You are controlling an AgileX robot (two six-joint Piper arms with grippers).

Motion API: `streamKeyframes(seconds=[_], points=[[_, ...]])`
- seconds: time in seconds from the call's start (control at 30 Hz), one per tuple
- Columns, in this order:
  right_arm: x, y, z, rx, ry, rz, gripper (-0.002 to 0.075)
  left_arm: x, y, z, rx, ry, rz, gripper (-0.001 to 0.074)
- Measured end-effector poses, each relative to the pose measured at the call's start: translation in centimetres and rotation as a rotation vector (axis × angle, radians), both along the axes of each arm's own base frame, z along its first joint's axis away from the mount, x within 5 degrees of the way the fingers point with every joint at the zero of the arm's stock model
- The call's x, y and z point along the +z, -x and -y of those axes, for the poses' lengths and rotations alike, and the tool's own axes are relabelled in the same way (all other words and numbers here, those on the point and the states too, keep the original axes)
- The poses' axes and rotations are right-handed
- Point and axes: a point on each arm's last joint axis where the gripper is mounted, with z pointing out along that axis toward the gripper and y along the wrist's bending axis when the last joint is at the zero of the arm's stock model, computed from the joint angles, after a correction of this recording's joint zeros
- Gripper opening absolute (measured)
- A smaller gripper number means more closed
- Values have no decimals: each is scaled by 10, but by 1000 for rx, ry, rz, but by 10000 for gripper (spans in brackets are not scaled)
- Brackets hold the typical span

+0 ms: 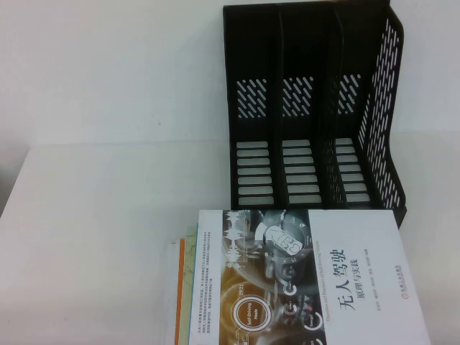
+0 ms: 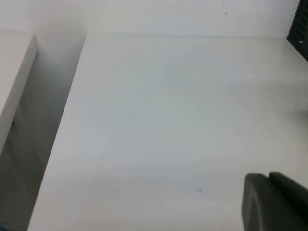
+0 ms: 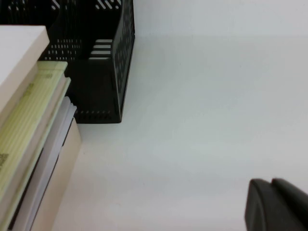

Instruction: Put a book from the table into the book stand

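The book (image 1: 309,280), white with a black Chinese title and a dark panel of orange-and-white circles, lies flat on top of a stack at the table's (image 1: 93,215) near edge. The black three-slot book stand (image 1: 316,108) stands empty just behind it. Neither arm shows in the high view. My left gripper (image 2: 268,177) is shut and empty over bare table, far left of the stand's corner (image 2: 301,29). My right gripper (image 3: 271,182) is shut and empty over bare table, to the right of the stand (image 3: 103,72) and the book's edge (image 3: 19,48).
Other books (image 1: 183,287) with orange and cyan edges lie under the top book; their page edges (image 3: 29,125) show in the right wrist view. The table's left edge (image 2: 72,91) drops into a gap beside a lower white surface (image 2: 14,62). A white wall stands behind.
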Motion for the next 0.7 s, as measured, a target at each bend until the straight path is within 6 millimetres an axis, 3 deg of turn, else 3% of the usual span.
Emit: streamKeyframes(seconds=[0.37,0.7], points=[[0,0,0,0,0,0,-5,0,0,0,0,0,0,-4],[0,0,3,10,119,3,-5,0,0,0,0,0,0,-4]])
